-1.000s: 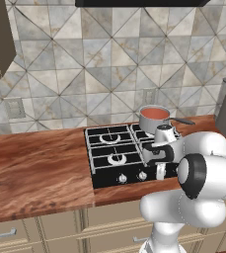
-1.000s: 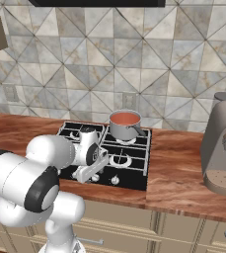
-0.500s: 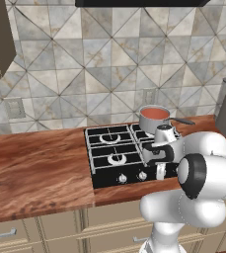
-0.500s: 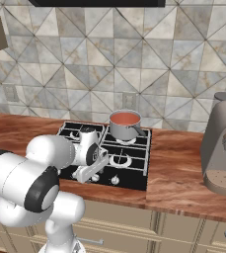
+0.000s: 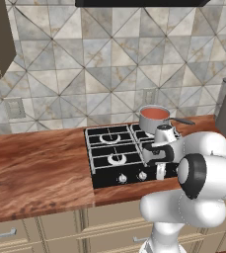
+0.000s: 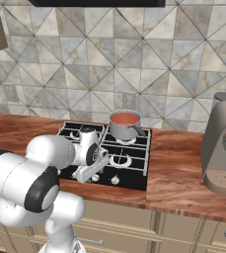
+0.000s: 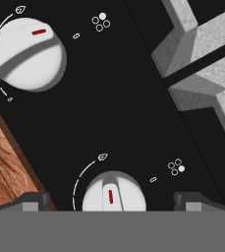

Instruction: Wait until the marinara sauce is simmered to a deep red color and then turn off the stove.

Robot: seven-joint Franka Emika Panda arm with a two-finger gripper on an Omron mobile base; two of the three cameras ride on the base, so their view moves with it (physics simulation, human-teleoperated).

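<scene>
I see the saucepan [image 5: 153, 117] on the back right burner of the stove [image 5: 115, 157], its dark handle pointing right, away from the tiled wall. The sauce [image 6: 125, 118] fills it as a flat orange-red disc near the rim. My gripper [image 7: 112, 201] hangs low over the stove's front strip, jaws spread wide with nothing between them but a knob [image 7: 113, 192] just below, its red mark pointing along the hand. A second knob [image 7: 24, 54] sits further along the strip, its red mark turned at a different angle. Grey grate bars [image 7: 202, 64] cross the far corner of the hand view. A grey coffee machine [image 6: 222, 143] stands on the wooden counter [image 5: 35, 168] to the right, well apart from the pan.
</scene>
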